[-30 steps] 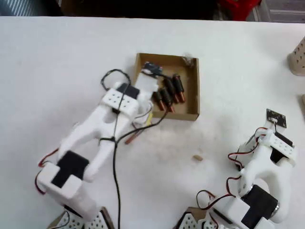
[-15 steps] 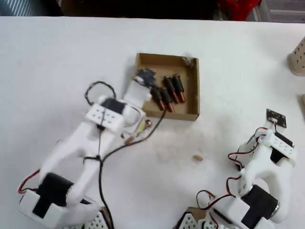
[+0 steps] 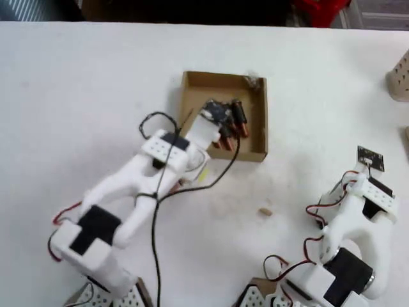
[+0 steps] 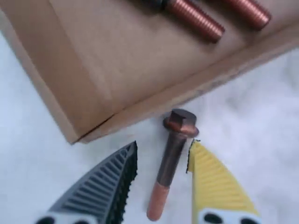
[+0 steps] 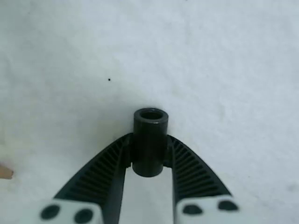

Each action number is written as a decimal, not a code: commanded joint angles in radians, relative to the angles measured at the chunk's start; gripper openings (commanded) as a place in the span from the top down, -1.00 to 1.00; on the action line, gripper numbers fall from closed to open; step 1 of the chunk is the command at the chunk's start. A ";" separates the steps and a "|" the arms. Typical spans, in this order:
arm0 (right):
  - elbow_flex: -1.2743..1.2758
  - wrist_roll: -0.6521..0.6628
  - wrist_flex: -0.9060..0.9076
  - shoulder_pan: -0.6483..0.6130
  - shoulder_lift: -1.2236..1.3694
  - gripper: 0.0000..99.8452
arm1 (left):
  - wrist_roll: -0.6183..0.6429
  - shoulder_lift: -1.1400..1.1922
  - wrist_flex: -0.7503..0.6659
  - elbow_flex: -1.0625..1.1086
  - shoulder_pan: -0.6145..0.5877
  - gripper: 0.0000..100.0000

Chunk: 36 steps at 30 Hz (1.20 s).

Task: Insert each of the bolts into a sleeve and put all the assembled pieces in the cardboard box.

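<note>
In the high view the cardboard box [image 3: 263, 115] sits in the upper centre of the frame on the white table [image 3: 96, 77], with dark sleeved bolts [image 3: 238, 119] inside. The left arm stretches from the lower left of the frame to the box's lower left edge. Its wrist view shows the left gripper [image 4: 162, 143] with its grey and yellow fingers apart, one on either side of a copper bolt [image 4: 170, 156] lying on the table, the hex head just beside the box's outer wall. At the lower right of the frame, the right gripper [image 5: 149, 141] is clamped on a black sleeve [image 5: 150, 123].
</note>
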 commanded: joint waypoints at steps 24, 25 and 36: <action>0.008 -0.002 -0.010 -0.054 -0.039 0.97 | -0.012 -0.128 -0.014 0.094 -0.091 0.96; 0.003 -0.002 -0.010 -0.054 -0.039 0.97 | -0.012 -0.162 -0.051 0.127 -0.119 0.96; -0.044 -0.002 -0.015 -0.179 -0.219 0.97 | -0.121 -0.255 -0.203 0.311 -0.455 0.96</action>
